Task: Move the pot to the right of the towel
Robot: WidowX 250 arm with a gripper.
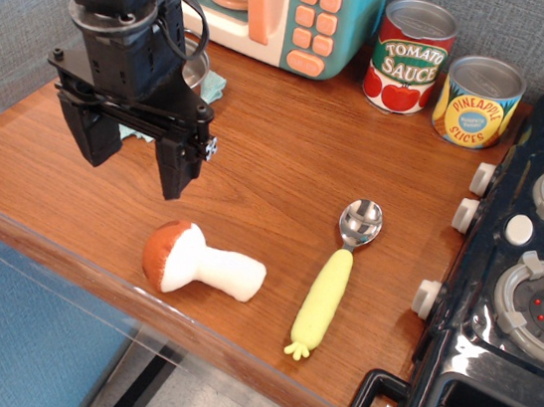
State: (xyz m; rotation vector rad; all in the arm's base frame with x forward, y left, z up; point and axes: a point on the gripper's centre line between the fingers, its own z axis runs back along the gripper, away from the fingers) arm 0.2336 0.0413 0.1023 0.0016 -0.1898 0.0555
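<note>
My black gripper (pixel 136 157) hangs over the left part of the wooden table, its two fingers (pixel 175 173) apart and nothing between them. It hides most of the pot (pixel 199 66); only a sliver of shiny steel rim shows behind the gripper's right side. The teal towel (pixel 213 85) peeks out beside that rim, and a small bit shows under the gripper. The pot appears to sit on or right by the towel; I cannot tell which.
A teal toy microwave (pixel 307 12) stands at the back. A tomato sauce can (pixel 410 56) and a pineapple slices can (pixel 477 101) stand to its right. A toy mushroom (pixel 199 262) and a yellow-handled spoon (pixel 336 272) lie in front. A black toy stove (pixel 523 277) fills the right.
</note>
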